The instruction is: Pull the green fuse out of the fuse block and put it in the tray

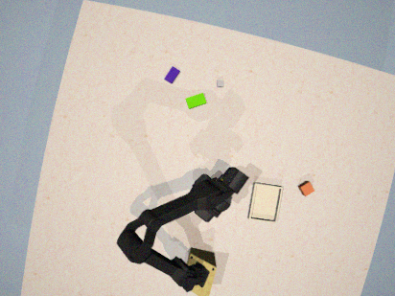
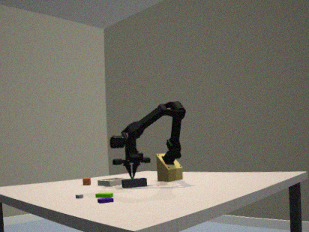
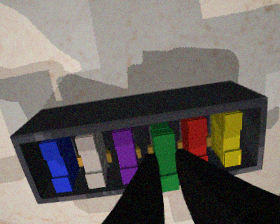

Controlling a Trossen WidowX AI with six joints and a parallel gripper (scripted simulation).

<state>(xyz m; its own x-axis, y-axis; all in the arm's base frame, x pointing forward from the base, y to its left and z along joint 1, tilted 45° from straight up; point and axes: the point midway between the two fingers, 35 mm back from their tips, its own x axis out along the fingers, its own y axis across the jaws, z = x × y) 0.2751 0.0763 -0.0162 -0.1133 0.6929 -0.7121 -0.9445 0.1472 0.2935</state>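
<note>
My gripper [image 2: 132, 176] [image 3: 165, 160] is shut on the green fuse [image 3: 165, 142], with one finger on each side of it. The fuse stands upright in the row and looks slightly raised, its lower end in the wrist view covering the near rim of the dark fuse block [image 2: 140, 182] [image 3: 135, 107]. Whether its foot is clear of the block is hidden. The purple fuse [image 3: 124, 150] and red fuse [image 3: 193, 132] stand on either side, close to the fingers; any contact cannot be told. The shallow tray [image 1: 266, 201] [image 2: 106, 183] lies beside the block.
The blue fuse [image 3: 57, 165], white fuse [image 3: 91, 157] and yellow fuse [image 3: 230, 135] sit in the block. An orange cube [image 1: 307, 189] [image 2: 86, 181] is beyond the tray. A bright green brick [image 1: 196, 101] [image 2: 104, 195], purple brick [image 1: 172, 75] [image 2: 105, 200] and small grey cube [image 1: 220, 83] [image 2: 79, 196] lie farther off.
</note>
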